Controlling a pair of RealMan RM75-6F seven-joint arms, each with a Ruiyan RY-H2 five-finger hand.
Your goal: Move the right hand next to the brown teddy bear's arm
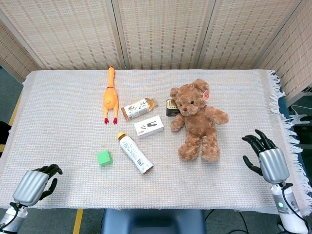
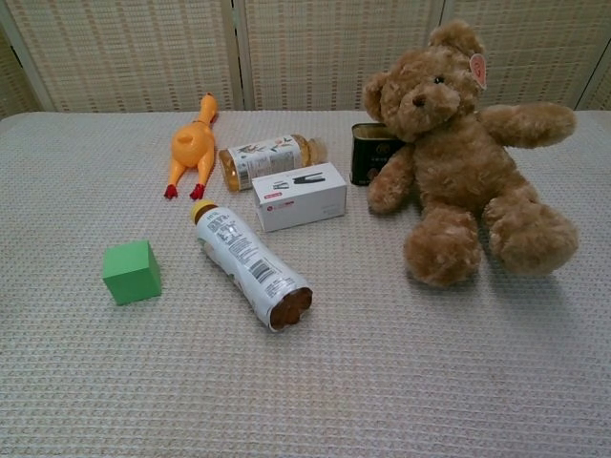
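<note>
A brown teddy bear [image 1: 199, 119] [image 2: 468, 153] sits on the table right of centre, legs toward me, one arm [image 1: 218, 115] [image 2: 528, 122] stretched out to the right. My right hand [image 1: 265, 156] hovers over the table's right front area, fingers spread and empty, well to the right of and nearer than that arm. My left hand [image 1: 35, 183] rests at the front left corner with its fingers curled in and nothing in them. Neither hand shows in the chest view.
A dark tin [image 1: 170, 107] stands behind the bear. To its left lie a white box [image 1: 149, 126], an amber bottle [image 1: 138, 108], a white-labelled bottle [image 1: 135, 152], a green cube [image 1: 104, 158] and a rubber chicken [image 1: 110, 95]. The cloth's fringed edge [image 1: 285, 117] runs along the right.
</note>
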